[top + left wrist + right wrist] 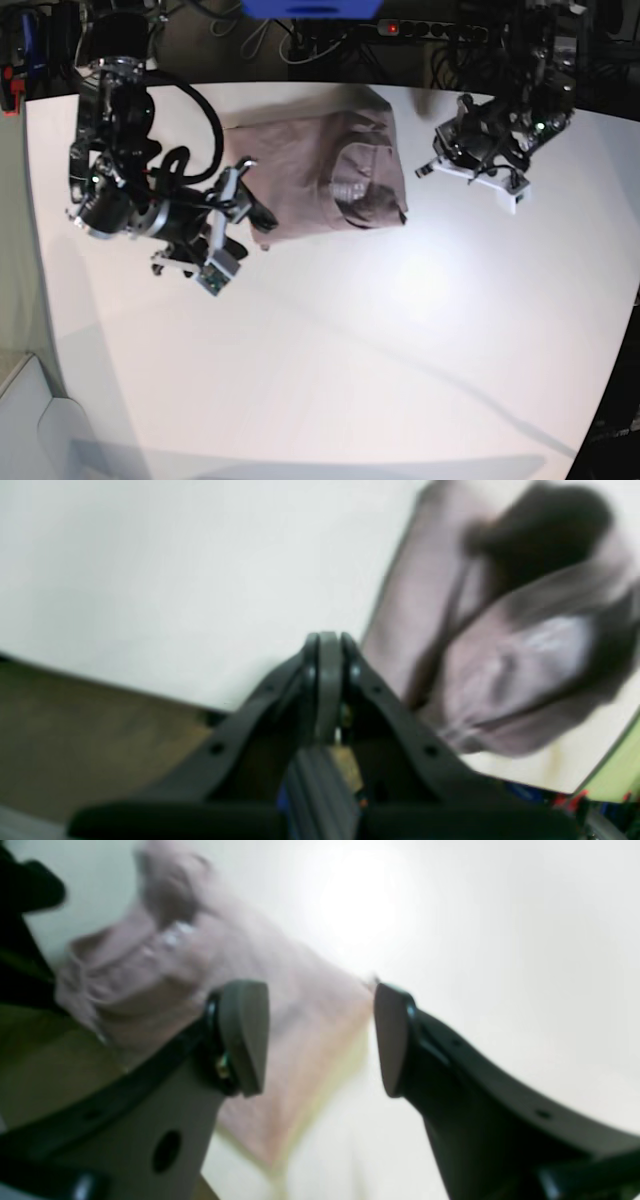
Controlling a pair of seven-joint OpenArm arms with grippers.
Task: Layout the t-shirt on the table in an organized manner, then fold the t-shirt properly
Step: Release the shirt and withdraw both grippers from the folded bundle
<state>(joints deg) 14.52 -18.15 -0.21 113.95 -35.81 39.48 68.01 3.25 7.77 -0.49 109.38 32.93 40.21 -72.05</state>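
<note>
The dusty mauve t-shirt (320,170) lies in a roughly folded rectangle at the far middle of the white table (380,340), its neck opening facing up. My right gripper (253,190) hangs at the shirt's left edge. In the right wrist view that gripper (317,1035) is open above a corner of the t-shirt (225,950), with nothing between its pads. My left gripper (423,167) is just right of the shirt, apart from it. In the left wrist view the left gripper (328,640) is shut and empty, over bare table (175,580), with the t-shirt (500,645) to its right.
Cables and a power strip (430,30) run along the table's far edge, next to a blue object (310,8). Brown floor (75,730) shows beyond the table edge in the left wrist view. The table's curved edge (620,380) runs down the right side.
</note>
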